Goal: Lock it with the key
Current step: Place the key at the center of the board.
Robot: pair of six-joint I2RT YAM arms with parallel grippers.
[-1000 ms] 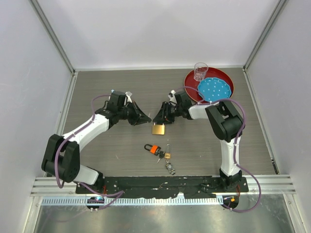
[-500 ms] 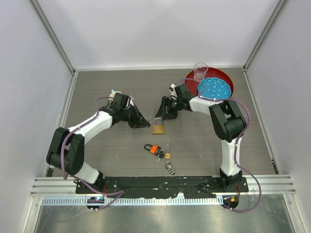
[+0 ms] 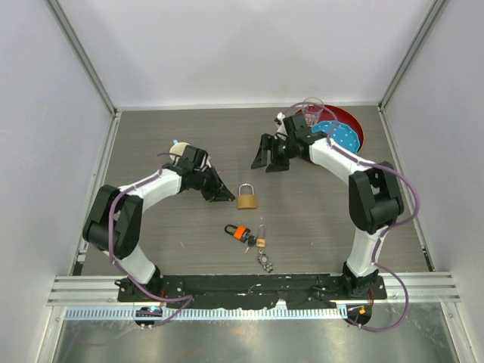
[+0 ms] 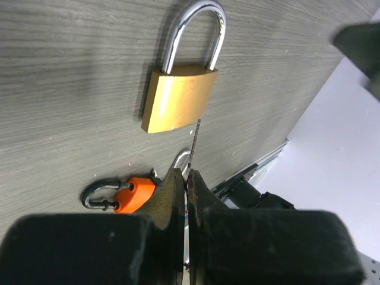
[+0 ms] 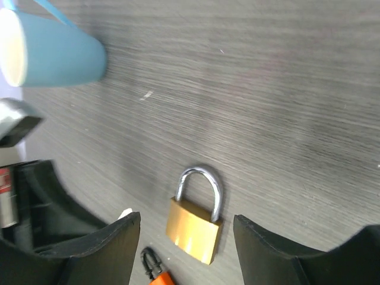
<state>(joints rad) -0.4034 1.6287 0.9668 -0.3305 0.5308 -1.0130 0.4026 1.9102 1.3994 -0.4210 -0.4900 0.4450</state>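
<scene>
Brass is noted at table centre: the big padlock [image 3: 247,197] lies flat on the grey wood-grain table [image 3: 151,249], shackle pointing to the far side and seated in the body at both legs in the left wrist view [image 4: 179,105]. The small orange padlock, with 1 black shackle and 1 black-headed key, is found on the table just near of the padlock, touched by neither arm. A tiny brass padlock [image 3: 260,242] with a silver keychain [image 3: 265,261] is recorded just right and near of the key. The left gripper [image 3: 224,194] is held low just left of the big padlock, its 2 fingers pressed together. The right gripper [image 3: 266,162] is held far of the padlock and apart from it, fingers spread wide. A red tray [image 3: 355,128] carrying a blue plate [image 3: 339,138] and a clear glass [image 3: 311,110] is noted at the far right.
</scene>
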